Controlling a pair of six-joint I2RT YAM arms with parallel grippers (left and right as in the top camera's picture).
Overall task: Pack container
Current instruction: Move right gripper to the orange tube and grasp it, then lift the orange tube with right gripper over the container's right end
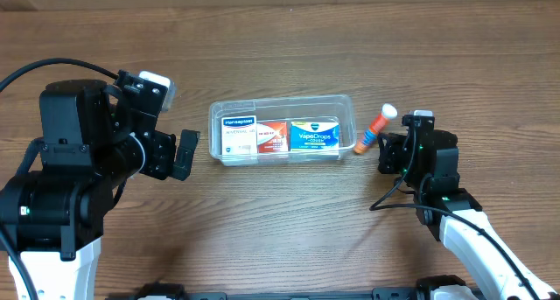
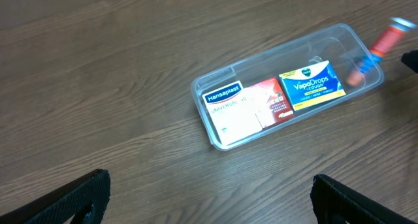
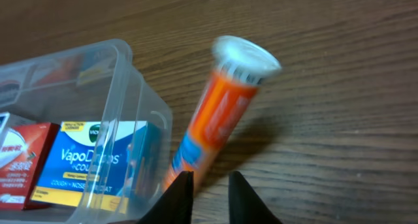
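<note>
Our right gripper point(image 3: 210, 192) seems to hover by the orange tube point(image 3: 219, 113), tilted beside the container point(image 1: 213, 134) for loading. Our left gripper point(image 2: 209, 208), fingers wide, waits clear.

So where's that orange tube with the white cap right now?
In the overhead view the orange tube sits tilted just outside the container's right end, its lower end by the container wall.

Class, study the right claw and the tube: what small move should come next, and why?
Probably grip the tube first, then carry it left over the container rim. The right claw has yet to grip it, tilted, outside the container's right end; only that end, beside the VapoDrops box, looks free.
</note>
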